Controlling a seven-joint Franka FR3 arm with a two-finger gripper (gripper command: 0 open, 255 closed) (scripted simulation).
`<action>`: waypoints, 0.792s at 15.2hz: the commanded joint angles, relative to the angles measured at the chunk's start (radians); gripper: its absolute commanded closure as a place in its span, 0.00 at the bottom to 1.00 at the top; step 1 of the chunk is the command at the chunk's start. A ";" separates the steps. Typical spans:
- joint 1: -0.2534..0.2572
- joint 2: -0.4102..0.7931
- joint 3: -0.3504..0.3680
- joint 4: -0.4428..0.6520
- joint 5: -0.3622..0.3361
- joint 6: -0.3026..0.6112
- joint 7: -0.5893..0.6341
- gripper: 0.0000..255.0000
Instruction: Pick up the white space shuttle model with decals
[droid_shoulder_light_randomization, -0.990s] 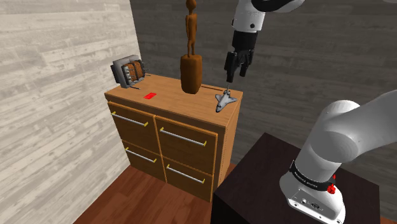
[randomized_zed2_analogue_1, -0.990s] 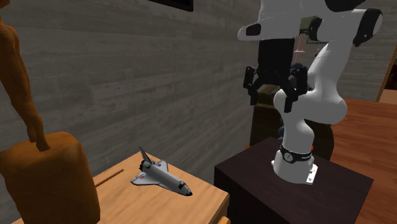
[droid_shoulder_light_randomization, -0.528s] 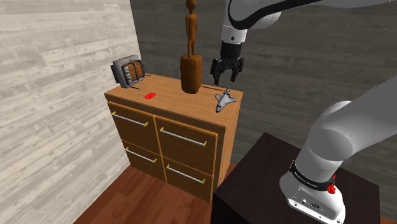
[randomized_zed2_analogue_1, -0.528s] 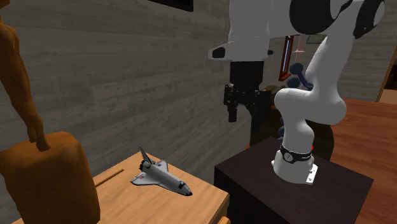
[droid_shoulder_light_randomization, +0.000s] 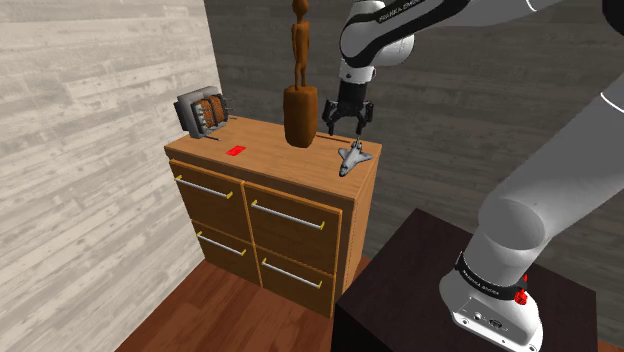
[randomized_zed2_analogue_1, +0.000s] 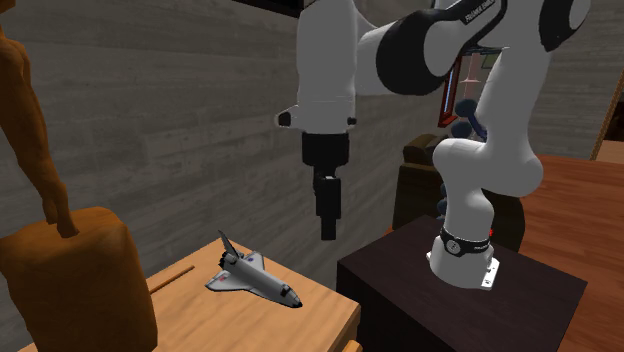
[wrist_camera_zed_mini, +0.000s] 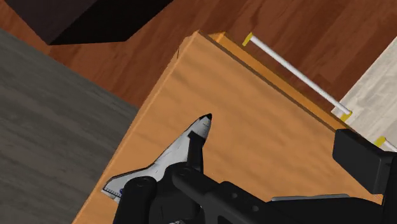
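The white space shuttle model with black nose and dark decals lies flat on the wooden dresser top, near its corner by the grey wall. My black gripper hangs open just above and slightly behind the shuttle, touching nothing. In the second exterior view the shuttle rests near the dresser edge, and the gripper points down above and to its right. In the wrist view the shuttle lies beside one finger, with the gripper spread wide and nothing between the fingers.
A tall brown carved figure on a block stands close beside the gripper. A toaster-like rack and a small red item sit farther along the top. The dark stand is below, and the grey wall is right behind the shuttle.
The gripper has come down and shifted toward the shoulder view's left, turning about its axis, and now hangs over the shuttle. The shuttle has not moved.
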 joint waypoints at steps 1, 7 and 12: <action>-0.020 0.063 -0.006 0.021 0.001 0.044 0.056 0.00; -0.074 0.233 -0.045 0.091 0.008 0.145 0.196 0.00; -0.115 0.363 -0.087 0.147 0.027 0.217 0.300 0.00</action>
